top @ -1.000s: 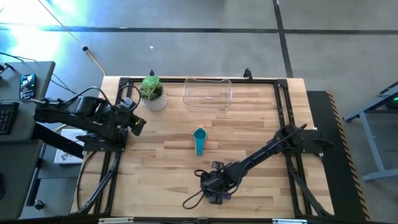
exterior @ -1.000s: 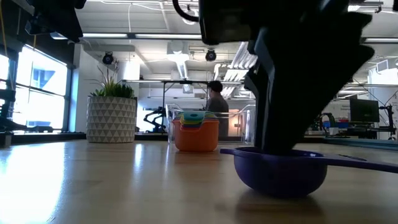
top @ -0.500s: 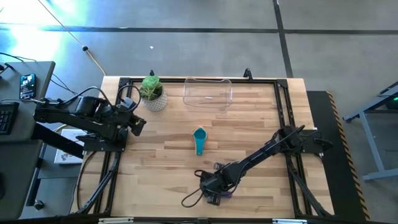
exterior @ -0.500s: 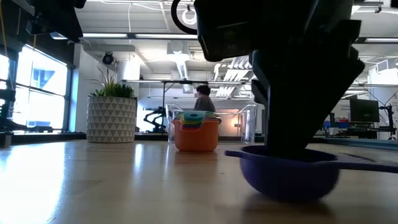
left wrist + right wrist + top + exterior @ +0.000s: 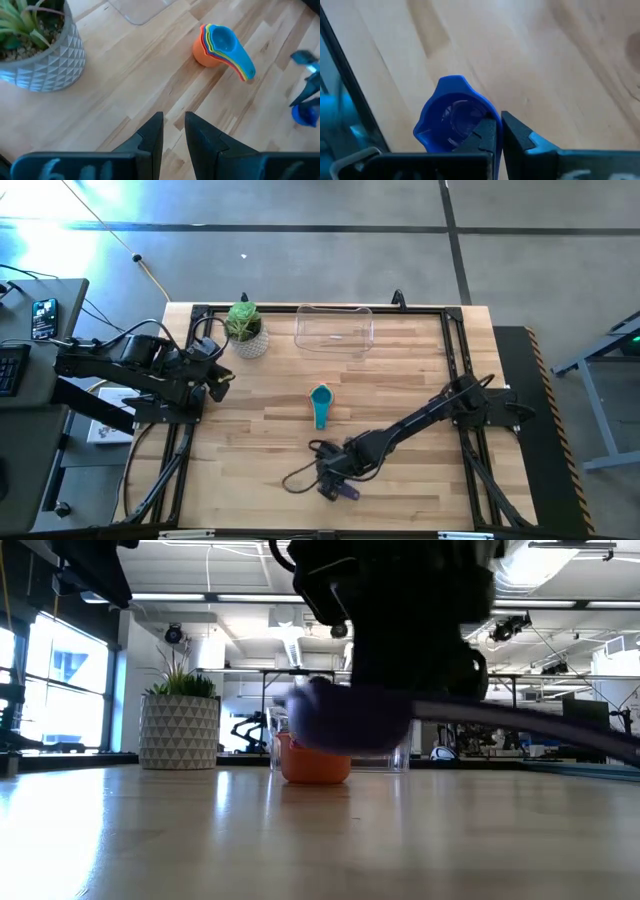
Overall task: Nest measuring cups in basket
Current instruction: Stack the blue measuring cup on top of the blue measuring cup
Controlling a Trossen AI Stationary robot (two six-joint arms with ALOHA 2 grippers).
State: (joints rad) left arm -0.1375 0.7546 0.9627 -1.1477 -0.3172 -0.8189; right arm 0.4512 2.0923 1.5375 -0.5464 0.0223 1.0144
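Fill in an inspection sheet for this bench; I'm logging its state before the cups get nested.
Surface: wooden table, bare in most places.
Job's things: stack of nested cups mid-table, outside the basket; purple cup lifted off the table.
Clutter: potted plant near the basket.
Grippers: right gripper shut on the purple cup's rim; left gripper slightly open, parked at the left edge.
Cables: black cable looping by the right gripper.
Surroundings: phone on a side desk.

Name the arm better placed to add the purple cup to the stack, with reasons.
Right. The right gripper already holds the purple cup, lifted off the table. The left gripper waits at the table's left edge.
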